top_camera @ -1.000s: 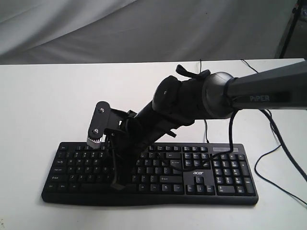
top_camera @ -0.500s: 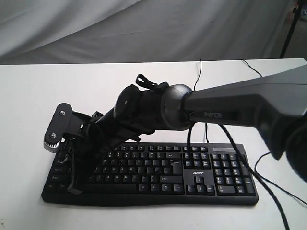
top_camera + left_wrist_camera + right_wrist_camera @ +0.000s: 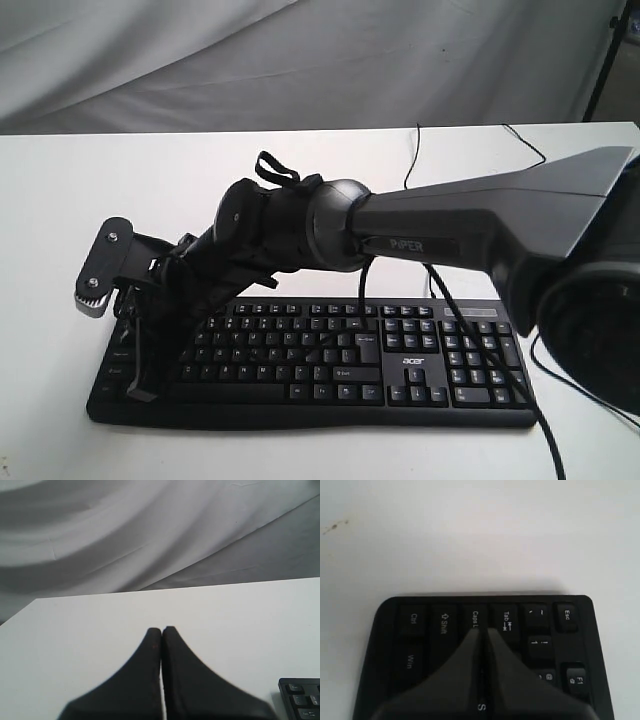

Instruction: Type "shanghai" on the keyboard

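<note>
Surface: white bench (image 3: pixel 90 190).
Item: wide black plastic keyboard (image 3: pixel 420 375); stiff, light, I judge; tap, don't grip.
Claws: left gripper (image 3: pixel 161 630), right gripper (image 3: pixel 482 632) pinched closed.

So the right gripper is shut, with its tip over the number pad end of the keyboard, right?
Not quite. The right gripper is shut, but its tip is over the opposite end of the keyboard, by the Caps Lock key, not the number pad. The right wrist view shows it.

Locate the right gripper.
Exterior view: the right gripper is over the keyboard's left end; the right wrist view shows its fingers closed, tips by Caps Lock and Tab.
</note>
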Motion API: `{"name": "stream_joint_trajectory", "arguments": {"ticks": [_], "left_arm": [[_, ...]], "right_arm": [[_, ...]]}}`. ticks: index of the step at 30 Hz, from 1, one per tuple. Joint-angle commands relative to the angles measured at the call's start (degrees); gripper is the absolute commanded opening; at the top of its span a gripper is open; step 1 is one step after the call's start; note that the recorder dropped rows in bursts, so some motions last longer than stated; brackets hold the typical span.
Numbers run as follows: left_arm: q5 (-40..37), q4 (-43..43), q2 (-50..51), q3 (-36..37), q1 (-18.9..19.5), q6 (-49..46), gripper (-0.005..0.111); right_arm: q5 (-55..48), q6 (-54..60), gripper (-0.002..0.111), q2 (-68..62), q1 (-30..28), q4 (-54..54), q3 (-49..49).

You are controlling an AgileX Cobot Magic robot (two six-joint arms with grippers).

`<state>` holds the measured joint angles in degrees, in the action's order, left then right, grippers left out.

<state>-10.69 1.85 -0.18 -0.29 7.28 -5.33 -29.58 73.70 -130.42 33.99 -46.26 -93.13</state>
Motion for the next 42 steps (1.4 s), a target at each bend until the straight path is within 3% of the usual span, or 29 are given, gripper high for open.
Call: {"name": "stream_joint_trajectory", "arguments": {"ticks": [1,42], "left_arm": [[0.36,-0.03,0.18,0.29,-0.22,0.16,0.001],[0.36,-0.03,0.18,0.29,-0.22,0.16,0.001]], "right_arm": [[-0.43,-0.3,0.0,0.0,0.16,0.73,-0.57],[-1.01,0.29,0.0,-0.85,0.16,2.32,-0.67]]}}
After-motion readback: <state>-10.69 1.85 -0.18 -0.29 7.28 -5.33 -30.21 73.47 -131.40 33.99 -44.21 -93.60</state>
